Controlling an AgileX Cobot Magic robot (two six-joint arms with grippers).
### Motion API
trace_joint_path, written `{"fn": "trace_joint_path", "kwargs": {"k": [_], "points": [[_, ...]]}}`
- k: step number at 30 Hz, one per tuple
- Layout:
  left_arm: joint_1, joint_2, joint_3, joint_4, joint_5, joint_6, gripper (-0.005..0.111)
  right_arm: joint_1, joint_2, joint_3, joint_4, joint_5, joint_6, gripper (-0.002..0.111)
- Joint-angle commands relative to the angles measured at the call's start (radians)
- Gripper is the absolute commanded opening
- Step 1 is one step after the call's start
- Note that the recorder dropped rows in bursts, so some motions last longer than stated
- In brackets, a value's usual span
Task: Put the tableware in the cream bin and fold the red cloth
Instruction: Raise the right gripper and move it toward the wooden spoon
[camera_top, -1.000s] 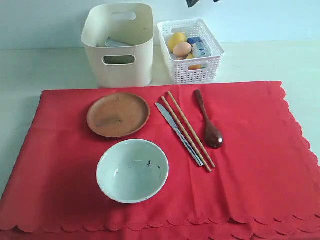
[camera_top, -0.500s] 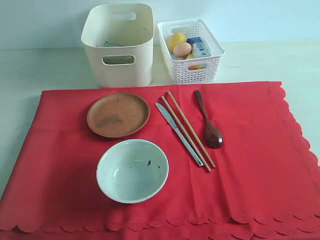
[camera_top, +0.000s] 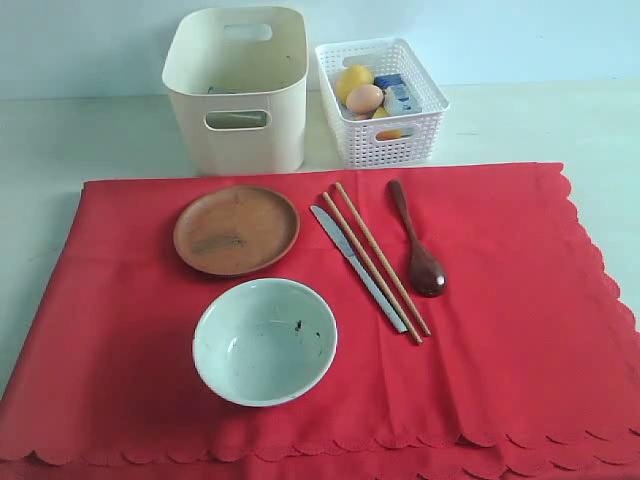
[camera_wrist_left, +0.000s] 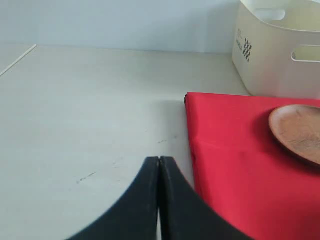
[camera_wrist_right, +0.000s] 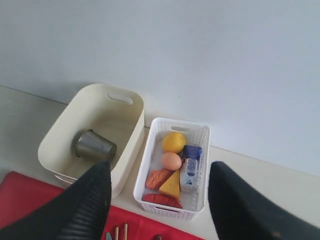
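So the steel cup (camera_wrist_right: 95, 146) is already lying in the cream bin (camera_top: 236, 130), and the right gripper (camera_wrist_right: 160, 197) hangs high above it, jaws wide and empty. The left gripper (camera_wrist_left: 159, 165) is pinched shut over the bare worktop (camera_wrist_left: 75, 125), near a corner of the red cloth (camera_top: 500, 330). The plate (camera_top: 236, 229), bowl (camera_top: 265, 340), knife (camera_top: 355, 265), chopsticks (camera_top: 377, 262) and spoon (camera_top: 418, 250) all sit on the cloth. I'd grab the spoon next: come straight down, pinch across the handle, and lift it well clear of the bin rim

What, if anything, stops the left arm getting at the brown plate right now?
Probably nothing, so likely yes. The left gripper hangs over the table beside the red cloth, and the brown plate lies uncovered nearby. Its shut jaws would need opening first.
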Motion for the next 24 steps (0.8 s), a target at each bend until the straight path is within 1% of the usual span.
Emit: {"fn": "trace_joint_path", "kwargs": {"k": [1, 4, 5, 12, 18, 24], "points": [[0.002, -0.007, -0.001, -0.005, -0.012, 0.002, 0.0, -0.002, -0.089, 0.053, 0.0, 0.002, 0.005, 0.055], [0.002, -0.007, -0.001, -0.005, -0.012, 0.002, 0.0, -0.002, -0.182, 0.181, 0.0, 0.002, 0.005, 0.055], [0.002, -0.007, -0.001, -0.005, -0.012, 0.002, 0.0, -0.002, -0.227, 0.261, 0.0, 0.002, 0.005, 0.055], [0.002, -0.007, -0.001, -0.005, -0.012, 0.002, 0.0, -0.002, -0.4, 0.626, 0.0, 0.002, -0.011, 0.055], [0.002, -0.007, -0.001, -0.005, -0.012, 0.002, 0.0, -0.002, -0.408, 0.866, 0.032, 0.002, -0.034, 0.055], [0.002, -0.007, -0.001, -0.005, -0.012, 0.002, 0.0, -0.002, -0.324, 0.959, 0.09, -0.042, -0.06, 0.055]]}}
